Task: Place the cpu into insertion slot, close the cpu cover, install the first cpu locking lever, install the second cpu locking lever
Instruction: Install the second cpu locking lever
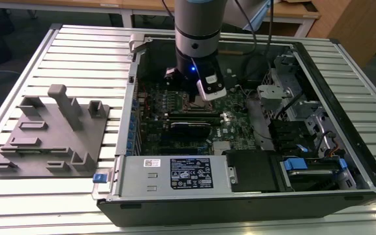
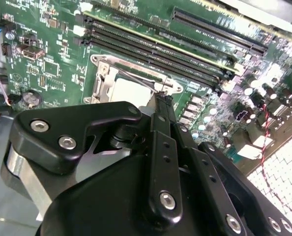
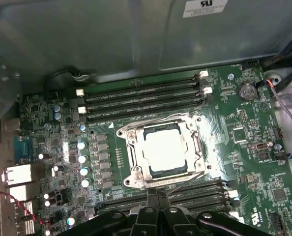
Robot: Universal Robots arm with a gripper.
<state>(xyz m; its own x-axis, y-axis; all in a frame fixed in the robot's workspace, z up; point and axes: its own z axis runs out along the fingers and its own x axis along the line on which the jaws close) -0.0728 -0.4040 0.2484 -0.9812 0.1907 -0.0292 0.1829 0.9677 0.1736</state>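
The jaws (image 3: 158, 210) are together, their two black tips meeting in a narrow point with nothing clamped between them. In the first wrist view that point sits just at the edge of the slot (image 3: 131, 147), against the silvery rim on the side nearest the jaws, where a thin lever (image 3: 183, 181) of wire runs along the frame. In the second wrist view the same tips (image 2: 161, 101) touch or nearly touch the cover's corner beside a wire lever (image 2: 136, 78); which I cannot tell.

The cpu (image 3: 164, 151) lies flat in the slot, its pale metal top showing through the square window of the cover (image 3: 192, 142), which is down over it. A second wire lever (image 3: 160, 119) runs along the opposite side of the frame.

Long black memory slots (image 3: 141, 98) flank the socket on both sides of the green board (image 3: 244, 132).

In the exterior view the arm (image 1: 199, 29) reaches down into the open case (image 1: 318, 63), which lies on a slatted table (image 1: 77, 49). A grey fixture (image 1: 51, 132) stands on the exterior view's left, close beside the case.
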